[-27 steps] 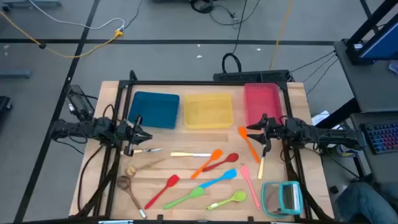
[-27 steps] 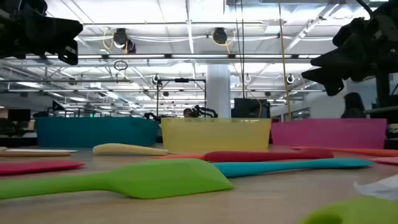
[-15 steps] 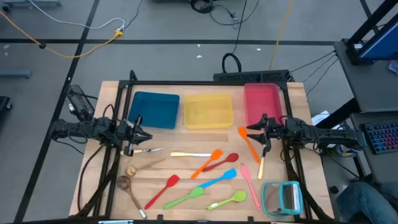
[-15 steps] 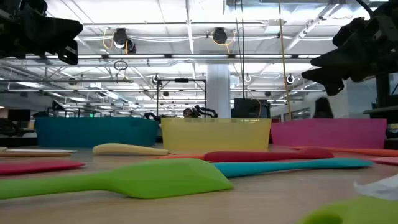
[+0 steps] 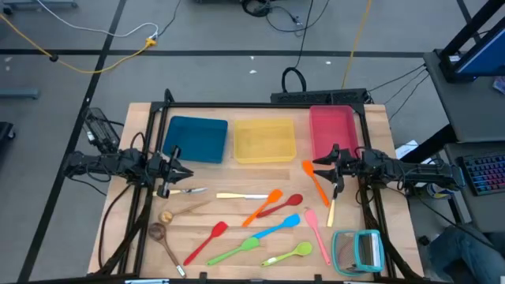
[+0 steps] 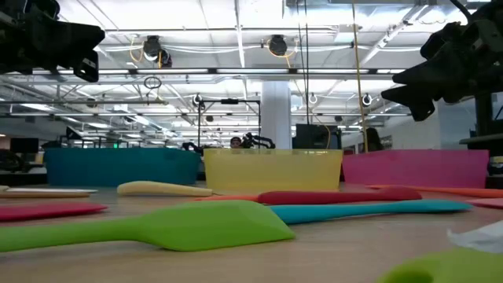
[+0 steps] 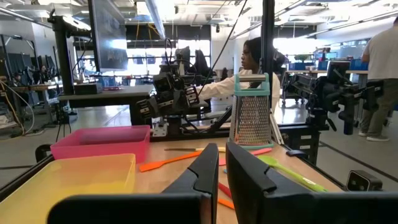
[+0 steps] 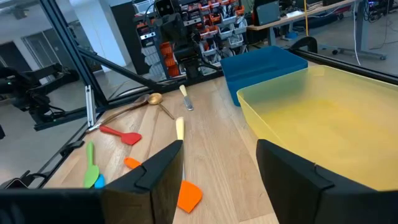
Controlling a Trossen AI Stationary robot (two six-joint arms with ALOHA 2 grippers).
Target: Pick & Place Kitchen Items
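Right gripper [image 5: 325, 172], fingers spread and empty, hovers unmoved over the orange spatula [image 5: 314, 180] beside the pink tray [image 5: 331, 130]; left gripper [image 5: 180, 172], nearly closed and empty, likewise holds beside the blue tray [image 5: 195, 139]. Utensils [image 5: 260, 217] remain scattered on the table [image 5: 237, 237]: no pick begun.

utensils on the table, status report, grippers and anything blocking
Left gripper nearly shut, right gripper open, both empty. Utensils on table, trays empty. Nothing blocking.
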